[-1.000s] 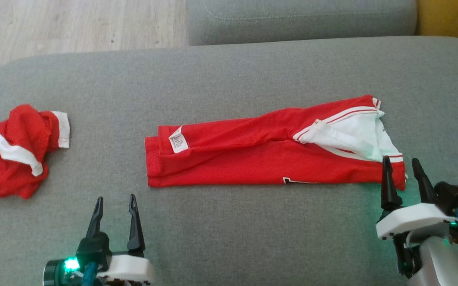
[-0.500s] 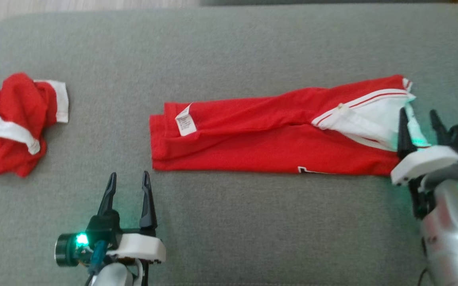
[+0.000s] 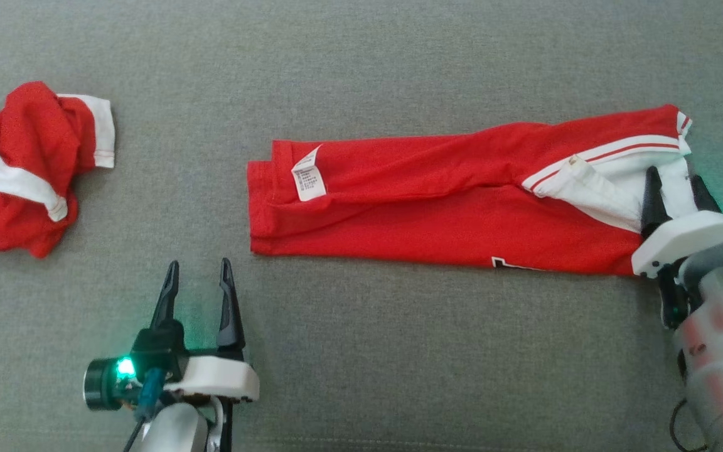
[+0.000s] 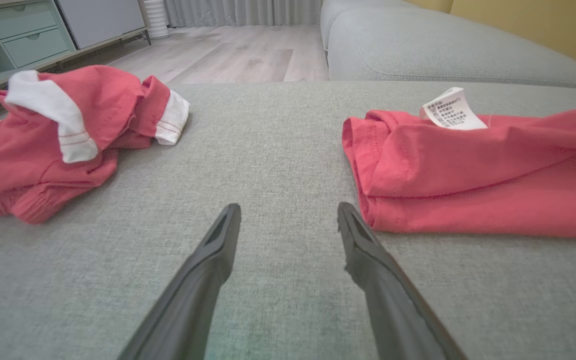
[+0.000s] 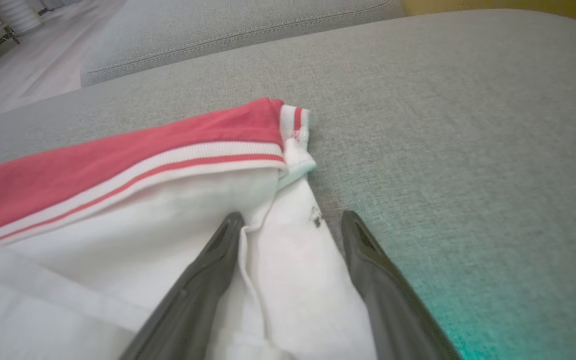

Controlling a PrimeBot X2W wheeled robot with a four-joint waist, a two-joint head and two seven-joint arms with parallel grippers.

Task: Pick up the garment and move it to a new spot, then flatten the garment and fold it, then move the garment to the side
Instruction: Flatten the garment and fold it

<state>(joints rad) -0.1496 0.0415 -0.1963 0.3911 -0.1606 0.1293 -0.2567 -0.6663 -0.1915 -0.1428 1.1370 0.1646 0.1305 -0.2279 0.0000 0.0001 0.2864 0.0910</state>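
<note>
The garment [image 3: 437, 201] is red and lies folded into a long strip across the grey cushion [image 3: 361, 69], with a white tag [image 3: 309, 177] near its left end and a white, striped collar part at its right end. My right gripper [image 3: 672, 176] is open over that white end. In the right wrist view the white cloth [image 5: 118, 210] lies under and between the fingers of the right gripper [image 5: 293, 217]. My left gripper [image 3: 199, 263] stands open on bare cushion just short of the garment's left corner. The left wrist view shows the left gripper [image 4: 288, 210] empty, with the garment [image 4: 468, 170] to its right.
A second red and white garment [image 3: 16, 169] lies crumpled at the cushion's far left, also in the left wrist view [image 4: 58, 135]. Another sofa cushion [image 4: 443, 50], wooden floor [image 4: 228, 55] and a drawer cabinet [image 4: 18, 30] lie beyond.
The head camera has tilted down, shifting the whole picture. My right gripper has moved forward from the garment's near right corner onto its white collar end. The left gripper has moved down a little.
</note>
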